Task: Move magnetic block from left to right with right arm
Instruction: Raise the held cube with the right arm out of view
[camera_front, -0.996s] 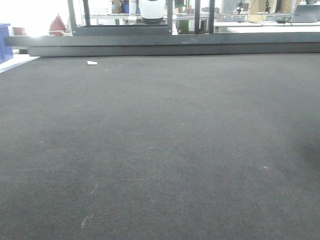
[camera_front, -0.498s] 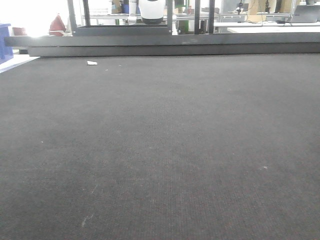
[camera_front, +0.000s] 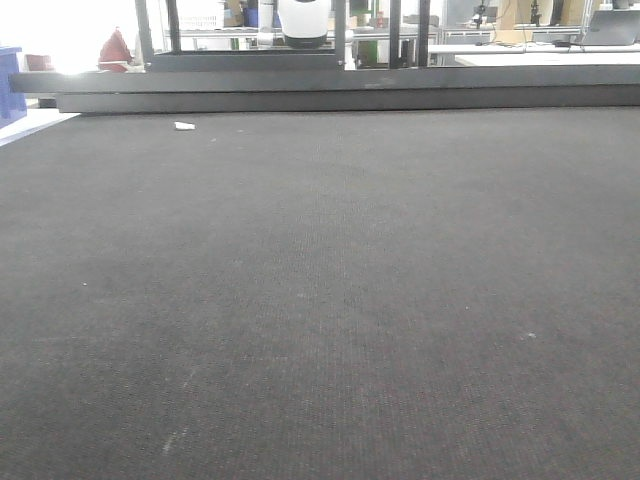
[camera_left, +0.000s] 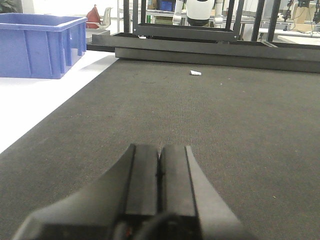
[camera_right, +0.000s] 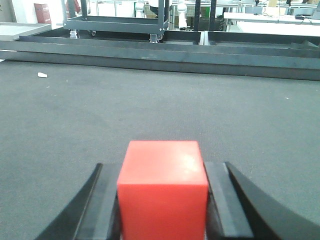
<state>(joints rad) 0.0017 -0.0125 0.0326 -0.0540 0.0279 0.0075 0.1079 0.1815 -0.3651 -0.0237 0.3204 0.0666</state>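
- The right gripper (camera_right: 161, 169) is clamped on the red block (camera_right: 162, 197). Its two black fingers (camera_right: 106, 202) press flat against the block's left and right faces, so the jaws are spread only as wide as the block.
- In the right wrist view the block sits squarely between the fingers, its top face level and its front face toward the camera. Its underside is out of view, so I cannot tell whether it touches the dark mat (camera_right: 250, 115) or hangs above it.
- The left gripper (camera_left: 160, 149) has its jaws together. The two flat pads (camera_left: 143, 175) meet along a thin seam with nothing between them, and they are well above the mat.
- A small white scrap (camera_left: 195, 73) lies on the mat far ahead of the left gripper, near the dark metal frame (camera_left: 210, 52) along the mat's far edge.
- A blue bin (camera_left: 37, 42) stands on the white surface to the left of the mat.
- The front view shows the broad mat and the same white scrap at its far left.
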